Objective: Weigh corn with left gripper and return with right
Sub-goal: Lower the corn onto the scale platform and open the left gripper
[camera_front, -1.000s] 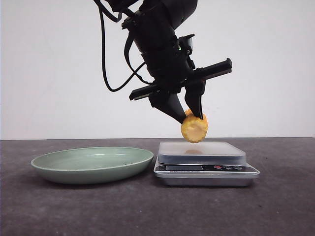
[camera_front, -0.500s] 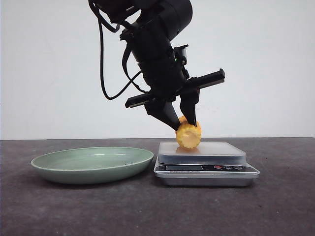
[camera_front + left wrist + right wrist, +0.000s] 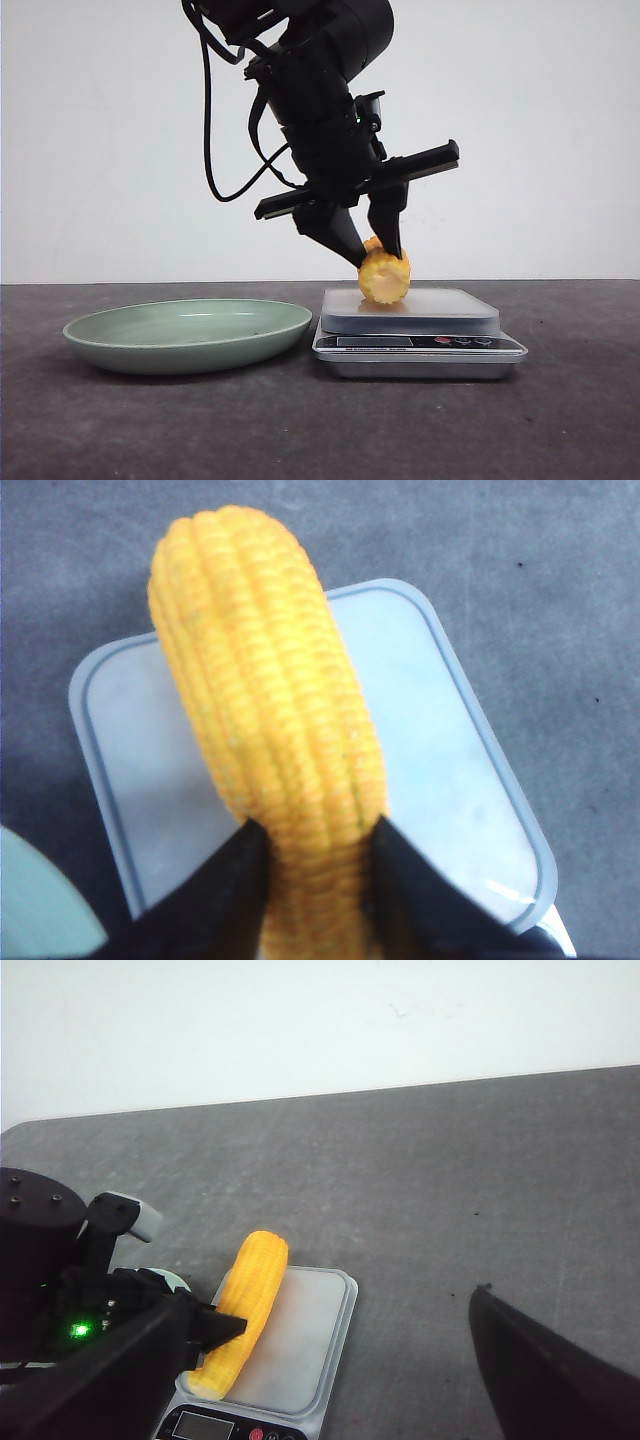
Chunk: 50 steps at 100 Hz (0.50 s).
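The yellow corn [image 3: 385, 278] lies along the grey platform of the kitchen scale [image 3: 420, 345], with its round cut end facing the front camera. My left gripper [image 3: 378, 258] comes down from above and is shut on it. In the left wrist view the two black fingers pinch the near end of the corn [image 3: 270, 700] over the platform [image 3: 440, 740]. My right gripper [image 3: 362, 1308] is out of the front view. It hangs open and empty, high above the scale [image 3: 310, 1345] and the corn [image 3: 250, 1295].
A shallow green plate [image 3: 190, 335] sits to the left of the scale, close to it. The scale's display and red buttons face the front. The table is dark grey with a white wall behind it.
The left gripper has come down and a little to the left with the corn, from above the scale to its platform. It has barely moved in the last half second.
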Each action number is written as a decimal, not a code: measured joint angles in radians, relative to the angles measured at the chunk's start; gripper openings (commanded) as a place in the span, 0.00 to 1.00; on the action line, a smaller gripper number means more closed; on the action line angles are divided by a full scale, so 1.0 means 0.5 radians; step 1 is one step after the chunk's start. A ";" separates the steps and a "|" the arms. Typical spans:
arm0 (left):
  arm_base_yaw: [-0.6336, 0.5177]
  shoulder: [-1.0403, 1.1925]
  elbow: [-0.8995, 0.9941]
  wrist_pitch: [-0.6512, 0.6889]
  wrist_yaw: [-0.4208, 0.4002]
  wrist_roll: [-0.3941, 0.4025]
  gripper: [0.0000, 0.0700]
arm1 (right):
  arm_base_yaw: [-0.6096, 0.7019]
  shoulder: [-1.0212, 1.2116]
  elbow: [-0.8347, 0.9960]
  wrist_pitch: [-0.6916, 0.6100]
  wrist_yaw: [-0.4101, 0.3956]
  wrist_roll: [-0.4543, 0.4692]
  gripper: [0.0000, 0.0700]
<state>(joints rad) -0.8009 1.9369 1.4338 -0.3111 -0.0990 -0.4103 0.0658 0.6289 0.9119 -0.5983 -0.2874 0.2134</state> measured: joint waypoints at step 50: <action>-0.014 0.000 0.004 -0.043 0.002 0.014 0.74 | 0.000 0.000 0.000 -0.040 0.000 -0.003 0.81</action>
<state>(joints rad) -0.8078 1.9369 1.4357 -0.3328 -0.0982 -0.4030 0.0658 0.6289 0.9119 -0.6182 -0.2874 0.2119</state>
